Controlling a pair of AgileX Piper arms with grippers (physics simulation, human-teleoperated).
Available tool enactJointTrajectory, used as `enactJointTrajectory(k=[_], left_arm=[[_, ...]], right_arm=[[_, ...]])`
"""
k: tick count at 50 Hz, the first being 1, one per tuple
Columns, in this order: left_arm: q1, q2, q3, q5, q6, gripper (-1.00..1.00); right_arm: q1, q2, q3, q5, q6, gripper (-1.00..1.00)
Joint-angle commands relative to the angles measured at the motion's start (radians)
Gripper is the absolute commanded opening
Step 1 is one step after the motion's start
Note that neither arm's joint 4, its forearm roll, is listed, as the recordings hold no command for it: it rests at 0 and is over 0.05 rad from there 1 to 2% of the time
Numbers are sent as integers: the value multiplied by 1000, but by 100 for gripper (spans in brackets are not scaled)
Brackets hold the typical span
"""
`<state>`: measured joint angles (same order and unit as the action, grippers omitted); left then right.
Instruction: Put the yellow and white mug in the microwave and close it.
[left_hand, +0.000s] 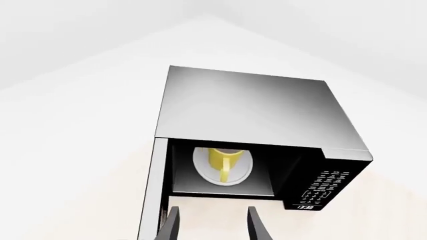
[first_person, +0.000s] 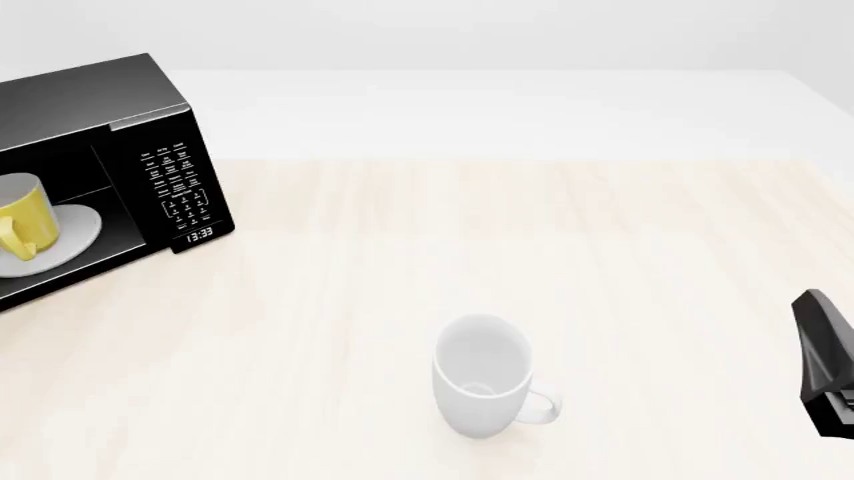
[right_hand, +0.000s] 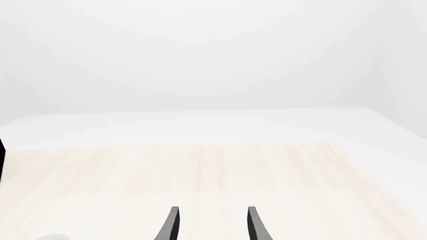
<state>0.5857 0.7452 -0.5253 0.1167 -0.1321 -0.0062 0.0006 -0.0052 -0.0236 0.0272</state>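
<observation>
— Two dark fingers (left_hand: 172, 223) stand at the bottom edge of the left wrist view, spread apart with bare space between them; the left gripper (left_hand: 212, 225) is open and holds nothing. What is beyond them?

— Centre of the frame, the microwave (left_hand: 253, 107), seen from above its grey top. Its door (left_hand: 152, 192) hangs open along the lower left of the cavity. Inside, the yellow and white mug (left_hand: 222, 159) stands upright on the white round plate (left_hand: 243, 165), handle turned toward the camera. The keypad (left_hand: 322, 186) and clock display (left_hand: 305, 206) sit at the lower right of the box.

— And the front view?

— The microwave is at the upper left, cut by the frame edge, cavity open. The mug shows at the far left edge on its plate, handle toward the lower left. A larger white mug (first_person: 483, 376) stands upright on the wooden table (first_person: 534, 230), lower centre, handle to the right. At the right edge, a dark piece of the right arm (first_person: 825, 360) comes in; a finger of its gripper shows in that frame.

— The right wrist view, then?

— The right gripper (right_hand: 212, 225) shows two fingertips at the bottom centre, parted and empty, so it is open. Ahead lies bare table and white wall; a black sliver at the left edge I cannot identify.
</observation>
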Motion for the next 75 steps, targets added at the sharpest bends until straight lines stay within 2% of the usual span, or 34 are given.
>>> enactJointTrajectory(k=[1,34,75], left_arm=[[37,-29,-35,52,-15,100],[176,-76,-140,167,-28,100],[354,-53,-150,196,-62,100]], right_arm=[[0,0,0,0,0,100],[0,0,0,0,0,100],[-5,0,0,-13,-2,100]])
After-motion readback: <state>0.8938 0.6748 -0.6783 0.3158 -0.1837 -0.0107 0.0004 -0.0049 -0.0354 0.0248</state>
